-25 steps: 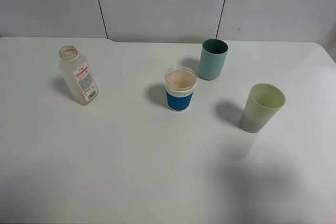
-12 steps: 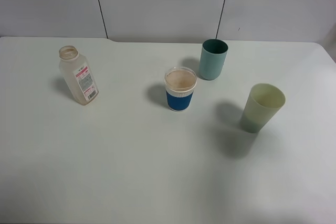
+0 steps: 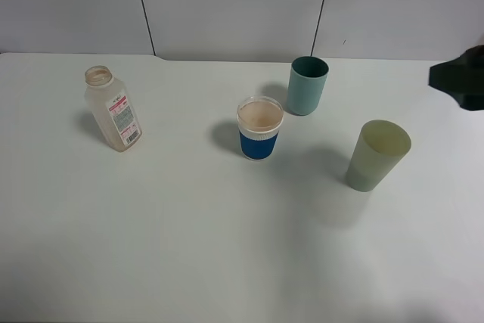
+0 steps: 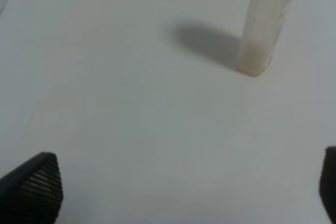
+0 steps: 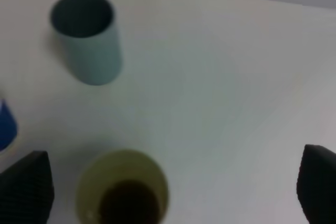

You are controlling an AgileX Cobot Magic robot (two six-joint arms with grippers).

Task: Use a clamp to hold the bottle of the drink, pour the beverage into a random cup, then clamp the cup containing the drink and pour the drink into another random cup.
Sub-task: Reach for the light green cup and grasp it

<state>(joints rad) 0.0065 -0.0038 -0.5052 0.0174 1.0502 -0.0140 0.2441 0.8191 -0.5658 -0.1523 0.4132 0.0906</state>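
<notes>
The translucent bottle (image 3: 112,109) with its red-printed label stands uncapped at the table's left. It also shows in the left wrist view, where the bottle (image 4: 265,24) stands well ahead of my open left gripper (image 4: 181,192). The pale green cup (image 3: 376,155) stands at the right and is empty. My right gripper (image 5: 172,187) hovers open above this cup (image 5: 123,192), its fingertips (image 5: 26,187) wide apart and clear of the rim. The teal cup (image 3: 307,85) stands behind, also seen as the teal cup (image 5: 86,38) beyond the green one.
A short blue cup with a white rim (image 3: 259,128) stands mid-table, between the bottle and the teal cup. A dark part of the right arm (image 3: 461,77) juts in at the right edge. The white table (image 3: 189,225) ends at a grey wall behind.
A dark part of the right arm has come into the exterior view at the right edge, and the shadow by the pale green cup has shifted. Bottle and cups have not moved.
</notes>
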